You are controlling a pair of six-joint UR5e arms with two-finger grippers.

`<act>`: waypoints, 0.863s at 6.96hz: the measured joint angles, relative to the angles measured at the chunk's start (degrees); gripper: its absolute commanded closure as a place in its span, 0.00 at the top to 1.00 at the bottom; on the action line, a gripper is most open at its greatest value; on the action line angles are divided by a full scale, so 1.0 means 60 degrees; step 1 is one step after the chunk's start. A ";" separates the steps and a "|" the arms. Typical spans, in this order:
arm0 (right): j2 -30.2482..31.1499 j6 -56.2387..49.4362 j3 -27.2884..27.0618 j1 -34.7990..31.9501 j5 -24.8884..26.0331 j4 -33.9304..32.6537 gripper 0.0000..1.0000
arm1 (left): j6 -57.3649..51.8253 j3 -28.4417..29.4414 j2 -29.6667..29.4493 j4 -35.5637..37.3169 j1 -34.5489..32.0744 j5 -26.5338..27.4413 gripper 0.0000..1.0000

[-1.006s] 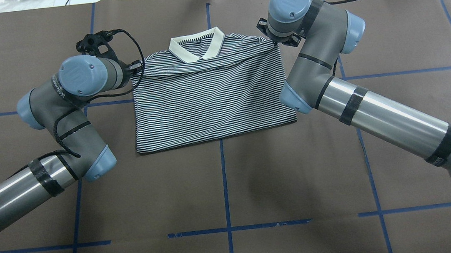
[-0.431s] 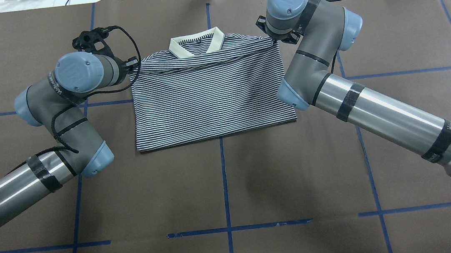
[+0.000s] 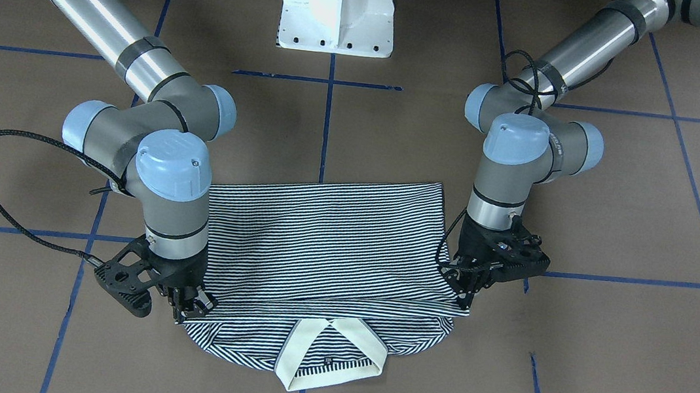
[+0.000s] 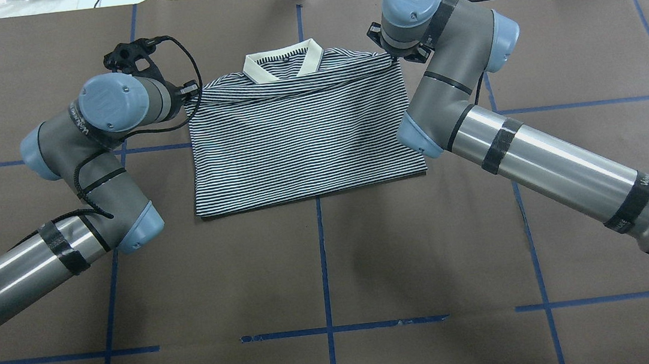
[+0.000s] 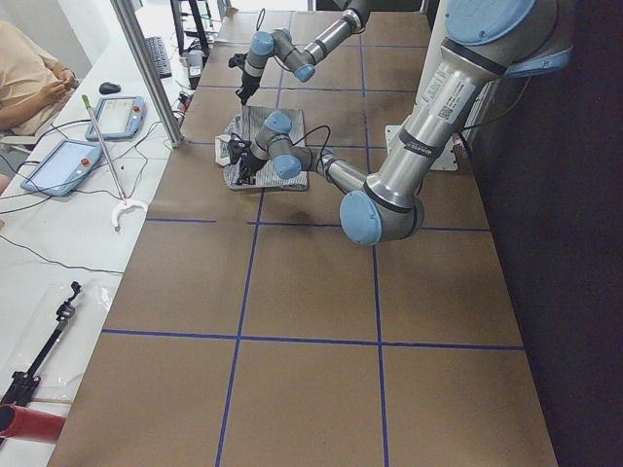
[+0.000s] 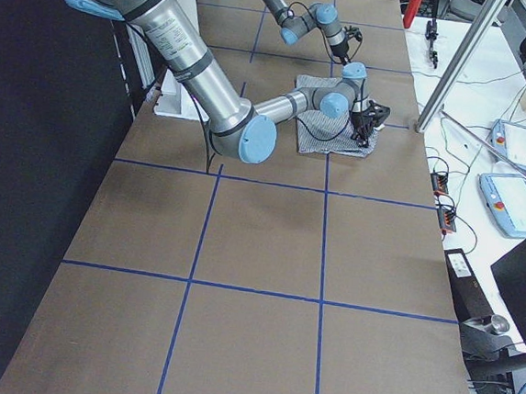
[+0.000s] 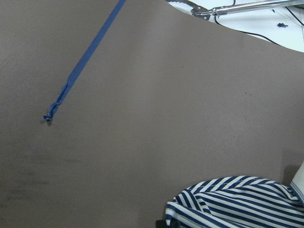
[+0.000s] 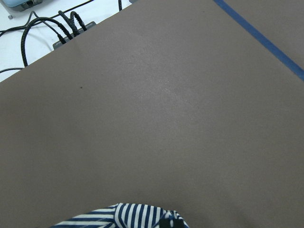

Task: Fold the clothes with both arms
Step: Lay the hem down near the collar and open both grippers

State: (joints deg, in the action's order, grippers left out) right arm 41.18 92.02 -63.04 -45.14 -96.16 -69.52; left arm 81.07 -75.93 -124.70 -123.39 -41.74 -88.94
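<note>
The striped polo shirt [image 4: 302,142] lies mid-table, folded, its lower half doubled up toward the cream collar [image 4: 311,58]. My left gripper [image 4: 193,91] is shut on the folded layer's corner at the shirt's left shoulder; in the front-facing view the left gripper [image 3: 466,287] pinches that corner just above the table. My right gripper [image 3: 187,308] is shut on the opposite corner, beside the collar [image 3: 299,357]. From overhead, the right gripper [image 4: 393,58] is mostly hidden under its wrist. Bunched striped cloth [image 7: 237,202] [image 8: 128,216] fills part of the bottom edge of each wrist view.
The brown table cover carries blue tape lines [image 4: 324,266]. The white pedestal base [image 3: 338,10] stands at the robot's side. Past the far edge are cables [image 8: 52,28], a metal post [image 5: 146,68], tablets [image 5: 58,165] and a seated person [image 5: 29,78].
Both grippers have carried the folded edge a little farther toward the collar, so the top layer covers more of the shoulders. Almost nothing has moved in the last half second.
</note>
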 measured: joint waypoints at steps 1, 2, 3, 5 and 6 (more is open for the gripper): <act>-0.0014 0.0000 0.0007 0.0005 0.0000 0.0000 0.12 | -0.0004 0.0004 -0.0030 0.0000 0.0000 0.0000 0.10; -0.0015 0.0000 0.0014 0.0007 0.0000 0.0000 0.43 | -0.0010 0.0015 -0.0055 -0.0001 0.0000 0.0000 0.23; -0.0016 0.0000 0.0016 0.0007 0.0004 0.0000 0.62 | -0.0016 0.0033 -0.0063 0.0002 -0.0001 0.0000 0.40; -0.0022 0.0000 0.0019 0.0008 0.0013 0.0000 0.91 | -0.0017 0.0057 -0.0074 0.0009 -0.0001 0.0000 1.00; -0.0027 0.0003 0.0018 0.0009 0.0015 0.0000 0.92 | -0.0012 0.0046 -0.0076 0.0000 -0.0001 -0.0004 1.00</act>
State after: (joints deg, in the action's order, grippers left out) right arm 41.02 92.04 -62.94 -45.09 -96.07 -69.52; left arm 81.00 -75.65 -125.15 -123.39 -41.75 -88.97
